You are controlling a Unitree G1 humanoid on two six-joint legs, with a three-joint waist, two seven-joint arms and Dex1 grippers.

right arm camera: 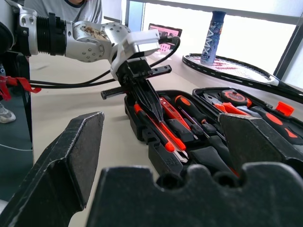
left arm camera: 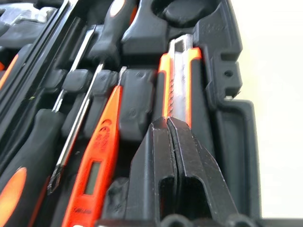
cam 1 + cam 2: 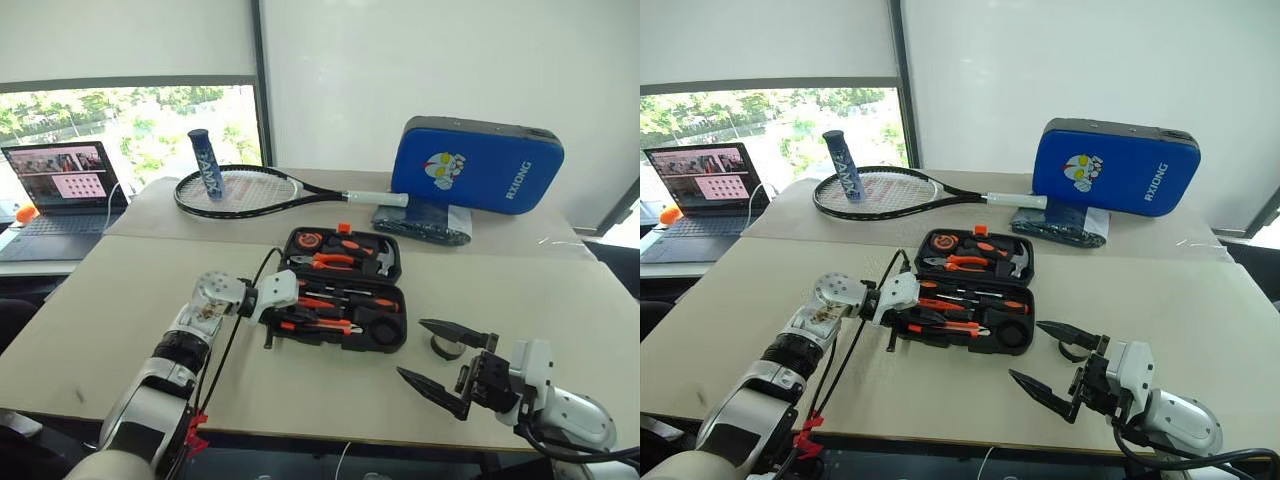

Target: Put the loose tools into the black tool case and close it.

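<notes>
The black tool case (image 3: 392, 272) lies open in the middle of the table. In its near half sit two screwdrivers with orange-and-black handles (image 2: 26, 163), the slim orange tester screwdriver (image 2: 97, 161) and the orange-black utility knife (image 2: 177, 80). My left gripper (image 2: 168, 122) is shut with nothing between its fingers, and its tips point down at the near end of the knife. A small black tape roll (image 3: 446, 348) lies on the table right of the case. My right gripper (image 3: 440, 352) hovers open at the front right, its far finger above the roll and apart from it.
The case's far half holds a hammer, pliers and a tape measure (image 3: 308, 240). Behind the case lie a tennis racket (image 3: 240, 190) with a blue tube (image 3: 206, 163) standing on it and a blue padded rectangle (image 3: 478, 165). A laptop (image 3: 60, 190) stands at the far left.
</notes>
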